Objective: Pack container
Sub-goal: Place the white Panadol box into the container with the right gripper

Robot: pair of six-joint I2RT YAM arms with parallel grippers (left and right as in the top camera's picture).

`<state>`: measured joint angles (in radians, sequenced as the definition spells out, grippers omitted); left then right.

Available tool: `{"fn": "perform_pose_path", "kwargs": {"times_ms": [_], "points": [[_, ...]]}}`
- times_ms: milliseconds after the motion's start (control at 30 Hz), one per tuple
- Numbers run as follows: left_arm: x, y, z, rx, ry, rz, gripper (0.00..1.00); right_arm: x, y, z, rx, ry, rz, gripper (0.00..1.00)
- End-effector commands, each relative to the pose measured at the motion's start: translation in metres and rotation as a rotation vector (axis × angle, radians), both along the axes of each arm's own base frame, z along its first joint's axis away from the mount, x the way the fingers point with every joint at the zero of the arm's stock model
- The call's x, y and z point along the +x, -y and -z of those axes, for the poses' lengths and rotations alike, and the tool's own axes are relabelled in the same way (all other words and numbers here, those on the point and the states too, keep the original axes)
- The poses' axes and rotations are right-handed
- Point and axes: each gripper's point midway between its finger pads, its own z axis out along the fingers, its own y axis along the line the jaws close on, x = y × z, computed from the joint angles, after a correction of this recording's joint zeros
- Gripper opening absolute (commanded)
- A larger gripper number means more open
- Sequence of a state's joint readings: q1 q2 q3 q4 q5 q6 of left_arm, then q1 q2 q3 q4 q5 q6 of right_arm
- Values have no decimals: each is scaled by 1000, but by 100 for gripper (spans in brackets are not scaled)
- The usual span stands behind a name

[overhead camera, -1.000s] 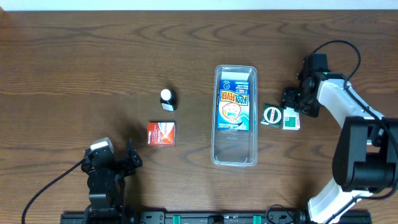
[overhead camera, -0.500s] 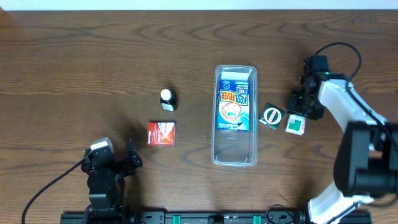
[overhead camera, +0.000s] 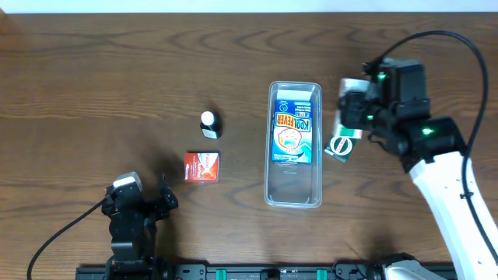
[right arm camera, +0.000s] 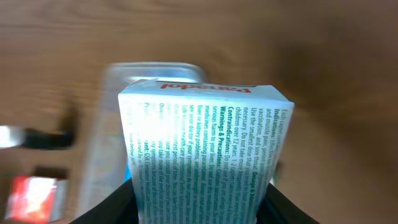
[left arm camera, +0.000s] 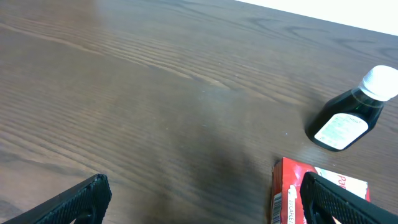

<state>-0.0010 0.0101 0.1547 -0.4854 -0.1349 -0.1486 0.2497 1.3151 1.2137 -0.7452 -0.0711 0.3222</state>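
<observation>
The clear plastic container [overhead camera: 294, 189] lies lengthwise at the table's middle with a blue Kool Fever pack [overhead camera: 293, 129] in its far half. It shows blurred in the right wrist view [right arm camera: 112, 93]. My right gripper [overhead camera: 352, 109] is shut on a white and green medicine box [right arm camera: 202, 149] and holds it above the table just right of the container. A dark green box with a round logo [overhead camera: 340, 146] lies below it. My left gripper [left arm camera: 199, 199] is open and empty at the front left, near a red box [left arm camera: 323, 193].
A red box [overhead camera: 201, 166] and a small dark bottle with a white cap [overhead camera: 209, 124] lie left of the container. The bottle also shows in the left wrist view [left arm camera: 351, 112]. The right arm's cable loops over the far right.
My right gripper has lifted the white and green box off the table and carried it left and up toward the container. The dark green box stays on the table. The left arm has not moved.
</observation>
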Motion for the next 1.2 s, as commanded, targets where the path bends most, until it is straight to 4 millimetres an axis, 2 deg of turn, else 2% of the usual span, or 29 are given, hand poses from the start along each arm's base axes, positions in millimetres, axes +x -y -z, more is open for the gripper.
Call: {"fn": "perform_pose_path", "kwargs": {"times_ms": [0,100,200,367,467,633,667,833,900,1000,1067,1133,1167], "points": [[0,-2,7,18,-17,-5,98,2,-39,6,41,-9,-59,46],[0,-2,7,18,-17,-5,97,10,-68,21,55,-20,-95,46],[0,-2,7,18,-17,-5,98,20,-82,52,49,-78,-70,46],[0,-2,7,18,-17,-5,98,29,-87,101,32,-181,-35,44],[0,-2,7,18,-17,-4,98,29,-84,118,22,-229,-7,44],[0,-2,7,18,-17,-5,98,35,-68,126,-59,-215,51,52],[0,-2,7,18,-17,-5,98,35,-65,126,-70,-210,59,56],[0,-2,7,18,-17,-5,98,39,-62,123,-109,-182,34,70],[0,-2,7,18,-17,-5,98,40,-63,119,-110,-171,21,70],[0,-2,7,18,-17,-5,98,38,-73,112,-68,-164,-25,60],[0,-2,7,18,-17,-5,98,35,-83,110,-29,-169,-56,38],[0,-2,7,18,-17,-5,98,32,-90,112,-8,-182,-81,20],[0,-2,7,18,-17,-5,98,31,-92,113,-10,-186,-84,15]]}}
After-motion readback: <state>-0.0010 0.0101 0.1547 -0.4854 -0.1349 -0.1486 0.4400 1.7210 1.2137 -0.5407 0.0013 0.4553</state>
